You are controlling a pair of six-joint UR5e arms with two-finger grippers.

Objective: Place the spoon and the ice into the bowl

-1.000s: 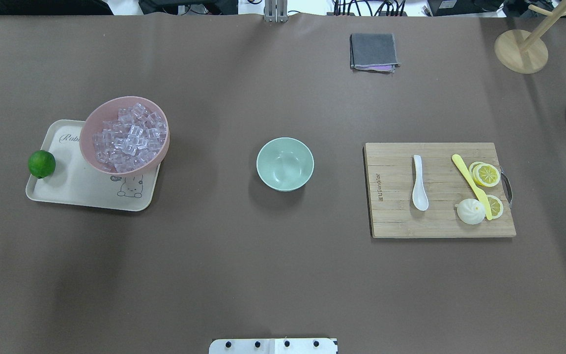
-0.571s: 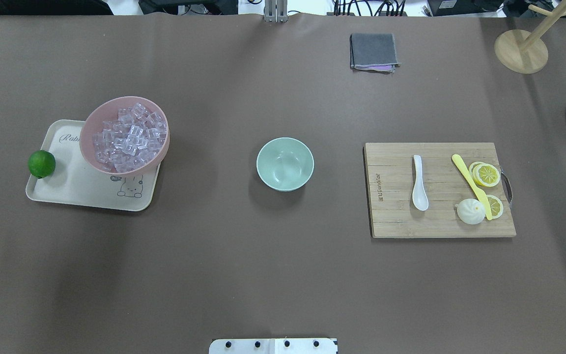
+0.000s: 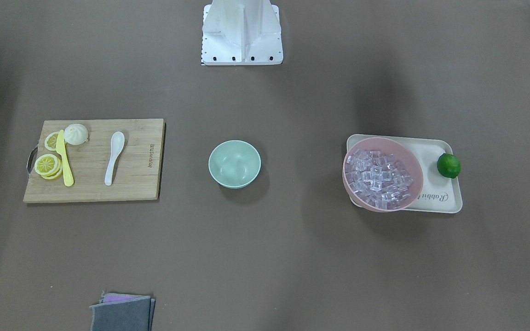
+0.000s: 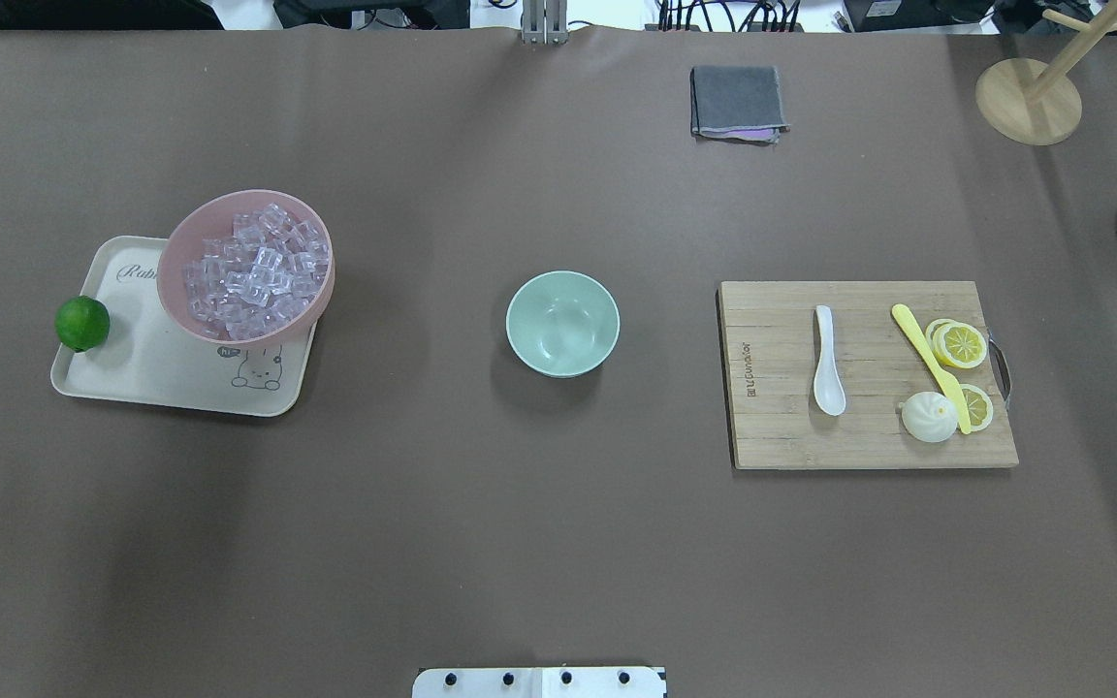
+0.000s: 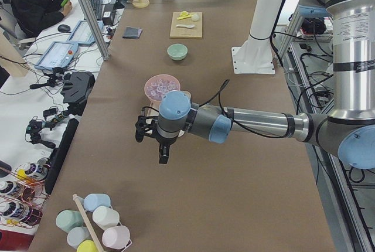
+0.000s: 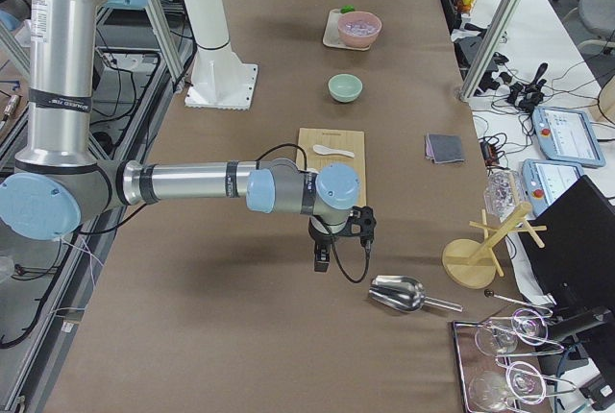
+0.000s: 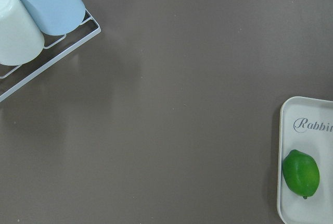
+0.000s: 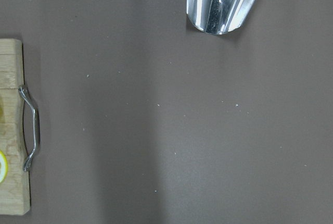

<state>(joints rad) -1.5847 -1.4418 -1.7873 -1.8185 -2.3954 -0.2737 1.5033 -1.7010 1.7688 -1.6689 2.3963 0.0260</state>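
I have both arms out over the bench, each at its own end. The left hand (image 5: 162, 157) and the right hand (image 6: 322, 261) show only in the side views, so I cannot tell whether their fingers are spread or pressed together. Neither hand touches anything.

The spoon (image 4: 827, 362) lies flat on the cutting board (image 4: 781, 427), on the right hand's side, with the scoop end towards the robot. The right hand hangs past the board's handle end, between the board and the metal scoop (image 8: 226, 0). The yellow knife (image 4: 929, 364), the lemon slices (image 4: 962, 344) and a white bun (image 4: 927, 419) lie between the spoon and that hand.

The ice (image 4: 256, 271) is heaped in the pink bowl (image 4: 164, 276), which sits on the tray (image 4: 171, 383) on the left hand's side. The left hand hovers beyond the tray's far end, where the lime (image 4: 82, 323) rests.

The bowl (image 4: 562, 323) stands upright and bare inside, mid-bench between the two hands and well apart from both.
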